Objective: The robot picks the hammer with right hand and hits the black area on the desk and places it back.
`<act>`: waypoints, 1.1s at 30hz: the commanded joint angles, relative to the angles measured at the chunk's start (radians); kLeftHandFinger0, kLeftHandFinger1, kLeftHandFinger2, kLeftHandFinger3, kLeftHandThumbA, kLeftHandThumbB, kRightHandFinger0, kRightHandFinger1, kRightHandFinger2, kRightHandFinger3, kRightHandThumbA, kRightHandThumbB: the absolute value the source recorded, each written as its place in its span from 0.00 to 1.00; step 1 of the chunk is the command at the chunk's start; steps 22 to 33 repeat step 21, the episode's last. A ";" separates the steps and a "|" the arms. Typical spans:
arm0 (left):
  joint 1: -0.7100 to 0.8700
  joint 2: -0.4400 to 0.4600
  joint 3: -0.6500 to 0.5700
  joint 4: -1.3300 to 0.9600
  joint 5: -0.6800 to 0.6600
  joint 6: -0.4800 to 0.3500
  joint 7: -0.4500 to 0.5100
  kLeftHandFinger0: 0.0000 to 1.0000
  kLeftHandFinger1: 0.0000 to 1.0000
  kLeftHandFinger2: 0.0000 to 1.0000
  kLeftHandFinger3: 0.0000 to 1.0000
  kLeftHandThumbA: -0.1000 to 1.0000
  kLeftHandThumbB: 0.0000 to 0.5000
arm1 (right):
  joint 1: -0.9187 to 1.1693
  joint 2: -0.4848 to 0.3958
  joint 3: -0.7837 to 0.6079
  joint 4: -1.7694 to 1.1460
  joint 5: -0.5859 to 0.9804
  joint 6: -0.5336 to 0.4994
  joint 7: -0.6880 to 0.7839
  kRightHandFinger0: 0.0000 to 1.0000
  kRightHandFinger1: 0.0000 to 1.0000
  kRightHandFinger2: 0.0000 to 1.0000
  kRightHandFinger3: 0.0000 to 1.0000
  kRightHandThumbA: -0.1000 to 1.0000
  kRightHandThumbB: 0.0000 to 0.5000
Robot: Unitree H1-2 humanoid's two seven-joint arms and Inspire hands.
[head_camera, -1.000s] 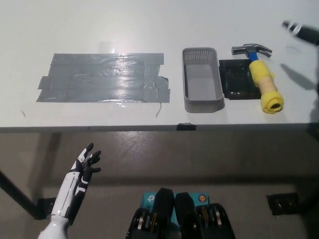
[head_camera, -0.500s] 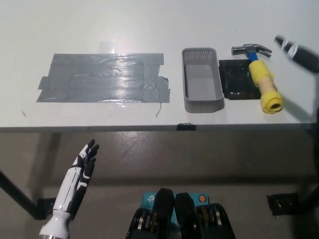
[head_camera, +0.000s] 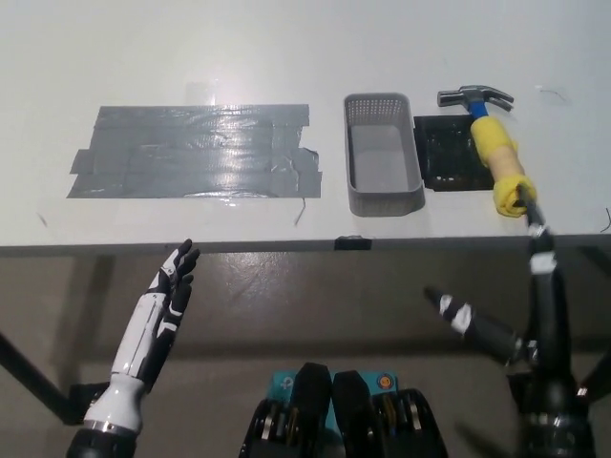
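Observation:
The hammer [head_camera: 498, 153], with a steel claw head, blue neck and yellow handle, lies on the white desk [head_camera: 286, 48] at the far right. It partly covers a black patch [head_camera: 441, 153]. My black right hand [head_camera: 538, 336] is at the bottom right, below the desk's front edge, open with its fingers spread wide. One fingertip [head_camera: 531, 212] points up and overlaps the butt of the handle in the picture; I cannot tell whether it touches. My white left hand [head_camera: 168, 294] rests open at the lower left, below the desk edge.
A grey mesh basket [head_camera: 383, 196] stands just left of the black patch, with nothing in it. A wide patch of grey tape [head_camera: 196, 151] covers the desk's left half. The desk's front edge [head_camera: 286, 246] crosses the whole picture.
My right hand has swung from the upper right, above the desk, down to the bottom right near the hammer's handle end. The left hand has risen slightly. The camera has shifted a little.

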 commanded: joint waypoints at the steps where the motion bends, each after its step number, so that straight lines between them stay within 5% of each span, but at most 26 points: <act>1: 0.011 0.009 -0.014 -0.014 0.025 -0.064 -0.003 1.00 1.00 1.00 1.00 1.00 0.36 | 0.022 0.004 0.002 0.058 0.010 -0.157 -0.015 1.00 1.00 1.00 1.00 1.00 0.50; 33: 0.060 0.002 -0.015 -0.033 0.014 -0.072 -0.004 1.00 1.00 1.00 1.00 1.00 0.29 | 0.060 -0.005 0.001 0.108 0.080 -0.145 0.084 1.00 1.00 1.00 1.00 1.00 0.48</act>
